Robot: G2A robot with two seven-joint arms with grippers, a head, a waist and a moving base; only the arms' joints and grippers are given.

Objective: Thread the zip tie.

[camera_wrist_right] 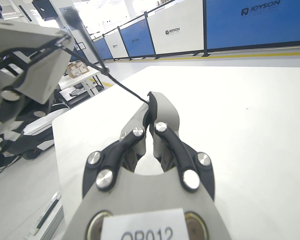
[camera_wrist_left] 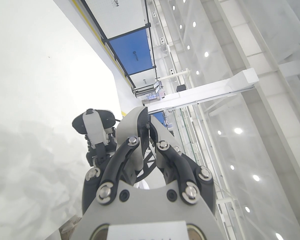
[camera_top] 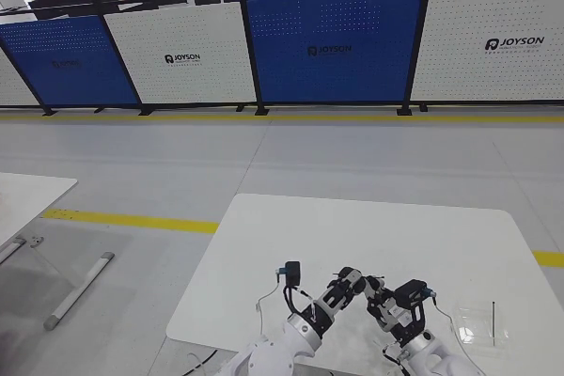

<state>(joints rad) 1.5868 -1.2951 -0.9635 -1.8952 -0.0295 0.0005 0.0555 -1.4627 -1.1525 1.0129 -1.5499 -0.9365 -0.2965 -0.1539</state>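
I pinch the tie (camera_wrist_right: 125,86), strung across the upper left of the right wrist view. My right gripper (camera_wrist_right: 150,103) clamps one end and my left gripper (camera_wrist_left: 147,123) another part. The tail looks threaded. Next step, as I judge it: let go with my right gripper.

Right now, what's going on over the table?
Both hands hold one black zip tie above the white table. The right hand is shut on one end, the left hand on another part, with the tie stretched between them. Two stretches cross at a small lump midway; whether the tail is through the head there, I cannot tell.
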